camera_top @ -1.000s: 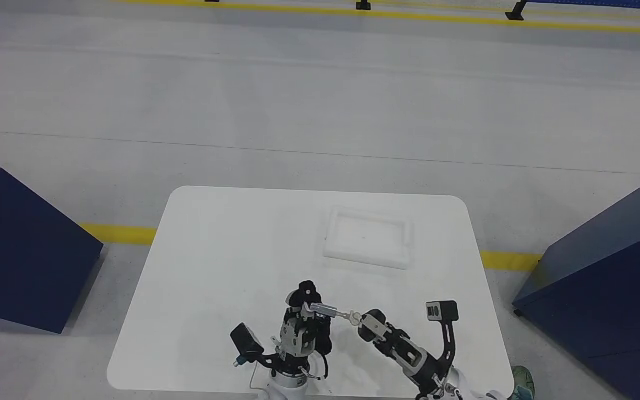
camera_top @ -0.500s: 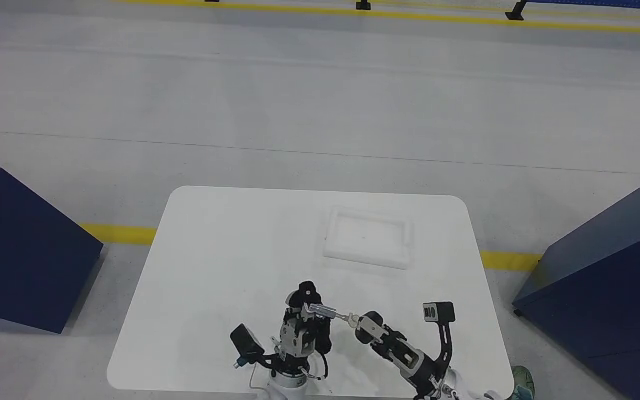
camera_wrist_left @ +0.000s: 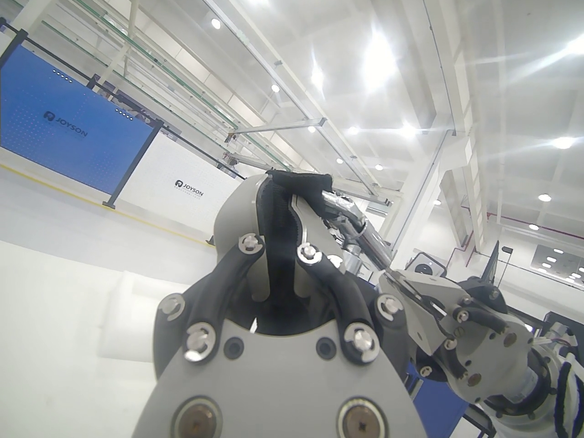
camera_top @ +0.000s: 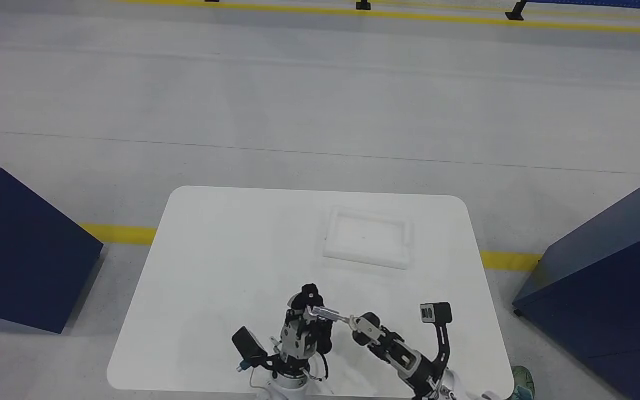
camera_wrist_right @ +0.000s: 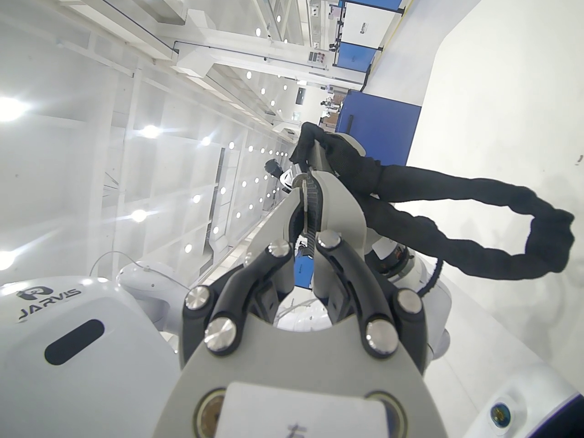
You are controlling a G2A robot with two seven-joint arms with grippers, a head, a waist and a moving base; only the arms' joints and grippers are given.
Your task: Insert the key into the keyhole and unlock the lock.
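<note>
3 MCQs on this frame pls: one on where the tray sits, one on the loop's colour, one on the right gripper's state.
1. Where is the white tray?
A. on the table's far half
B. at its near edge
C. on the floor

2. What colour is the loop in the right wrist view?
A. red
B. black
C. yellow

3. The right gripper is:
A. wide open and empty
B. shut on the tray
C. shut on the key

Answers:
1 A: the top view shows it lying beyond the arms.
2 B: both strands are black.
3 C: the fingers pinch the thin metal key.
</note>
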